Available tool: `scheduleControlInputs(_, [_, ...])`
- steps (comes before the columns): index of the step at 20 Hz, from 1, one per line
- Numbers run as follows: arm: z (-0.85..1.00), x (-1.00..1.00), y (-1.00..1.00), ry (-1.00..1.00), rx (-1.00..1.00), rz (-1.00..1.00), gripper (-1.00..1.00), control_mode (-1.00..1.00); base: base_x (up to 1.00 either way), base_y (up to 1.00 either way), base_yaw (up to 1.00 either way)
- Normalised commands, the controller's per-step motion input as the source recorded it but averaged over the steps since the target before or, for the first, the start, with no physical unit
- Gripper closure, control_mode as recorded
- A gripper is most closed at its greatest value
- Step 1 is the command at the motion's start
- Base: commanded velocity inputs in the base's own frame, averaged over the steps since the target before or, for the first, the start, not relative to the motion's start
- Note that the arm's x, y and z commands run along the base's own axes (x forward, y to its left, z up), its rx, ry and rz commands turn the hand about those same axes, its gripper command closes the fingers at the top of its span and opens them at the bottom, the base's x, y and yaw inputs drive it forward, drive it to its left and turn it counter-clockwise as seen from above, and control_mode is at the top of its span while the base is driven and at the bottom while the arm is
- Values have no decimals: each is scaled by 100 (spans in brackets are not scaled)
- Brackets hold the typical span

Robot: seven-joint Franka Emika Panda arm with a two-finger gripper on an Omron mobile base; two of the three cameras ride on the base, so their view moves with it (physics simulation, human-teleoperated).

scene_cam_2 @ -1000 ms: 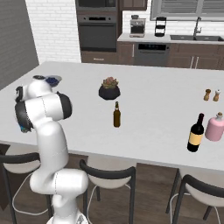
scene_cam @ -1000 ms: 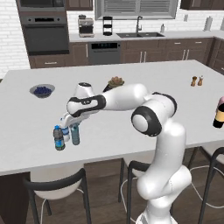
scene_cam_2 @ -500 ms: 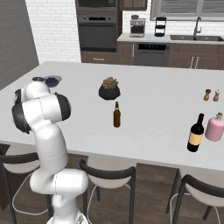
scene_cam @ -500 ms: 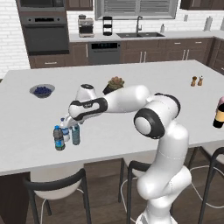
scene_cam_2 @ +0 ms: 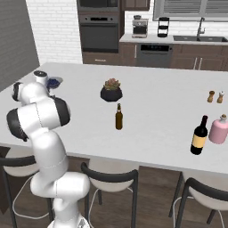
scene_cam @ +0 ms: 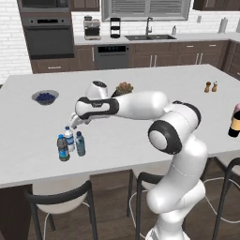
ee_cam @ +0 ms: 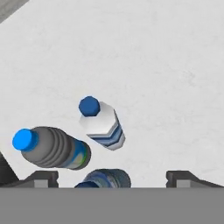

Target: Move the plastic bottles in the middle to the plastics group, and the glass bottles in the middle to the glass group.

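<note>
The light-blue water bottle [scene_cam: 80, 143] stands upright on the white counter [scene_cam: 140, 140], close beside the clear white-labelled bottle [scene_cam: 69, 138] and the dark blue-labelled bottle [scene_cam: 62, 148]. My gripper [scene_cam: 75, 123] hovers open just above them, holding nothing. In the hand view the gripper [ee_cam: 113, 180] looks straight down, with the light-blue bottle [ee_cam: 104, 178] between its spread fingers and the white-labelled bottle [ee_cam: 101, 123] and dark bottle [ee_cam: 52, 148] beyond. A plain amber bottle [scene_cam_2: 119, 116] stands mid-counter. A labelled dark-amber bottle [scene_cam_2: 199, 136] stands next to the pink glass vessel [scene_cam_2: 219, 129].
A bowl of blueberries [scene_cam: 45, 97] sits at the far left and a potted plant [scene_cam: 124, 87] behind my arm. Salt and pepper shakers [scene_cam: 211, 86] stand at the far right. Stools [scene_cam: 56, 199] line the counter's near edge.
The jaws have spread wide and let go of the light-blue bottle, which stays standing by the two other plastic bottles. The hand has risen a little above it.
</note>
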Motion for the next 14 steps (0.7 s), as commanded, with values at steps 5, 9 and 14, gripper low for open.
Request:
scheduleControlInputs(5, [31,-2,-64,0,2,-9,-100,-100,0,0,0])
scheduleControlInputs(9, [3,-1,-90,0,0,-14,-100,-100,0,0,0])
scheduleControlInputs(14, [6,-8,-98,0,-1,-17,-100,-100,0,0,0])
